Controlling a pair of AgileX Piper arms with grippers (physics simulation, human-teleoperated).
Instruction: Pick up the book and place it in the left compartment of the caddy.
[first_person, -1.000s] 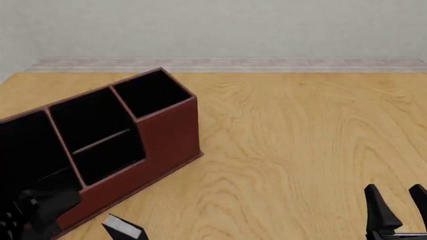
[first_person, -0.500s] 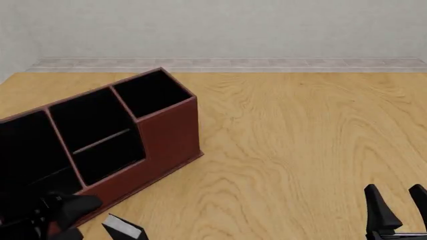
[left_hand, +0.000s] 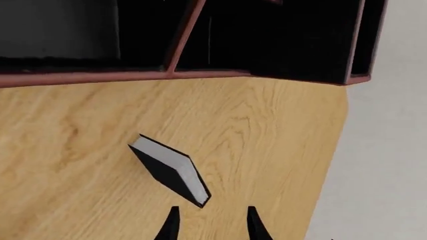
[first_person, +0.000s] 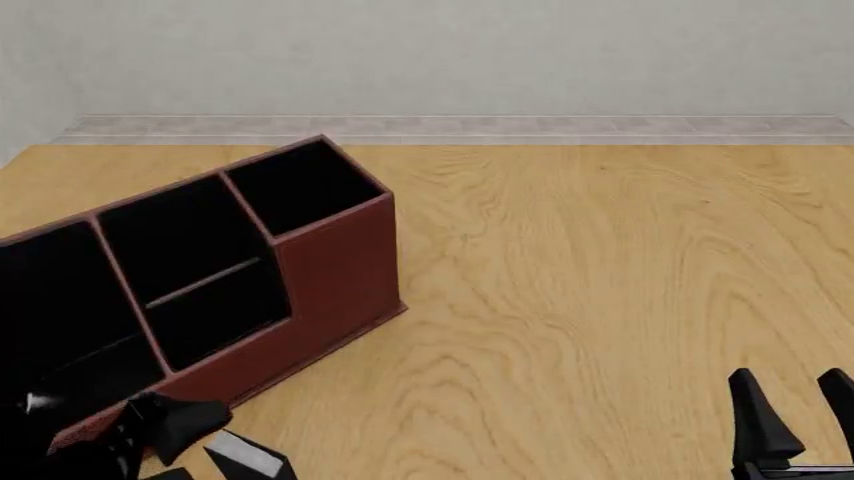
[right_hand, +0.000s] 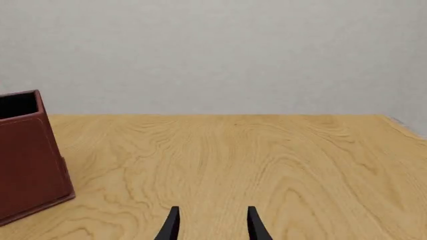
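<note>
**Left arm closing in on the book**

I am looking across a pale wooden counter (first_person: 601, 300) under a plain grey wall. The small thin black book with its white page edge (left_hand: 170, 169) is standing upright on the counter just in front of the large red-brown leather-look caddy (first_person: 334, 270), well apart from the right gripper (right_hand: 211, 225), which is idling with fingers apart. The left gripper (left_hand: 211, 225), fingers also apart and empty, is pointing down just short of the book's near corner. The book's long axis is running diagonally across the line of my fingers, so I am judging a wrist turn is needed. The left compartment (first_person: 54, 300) is sitting open just beyond.
</note>
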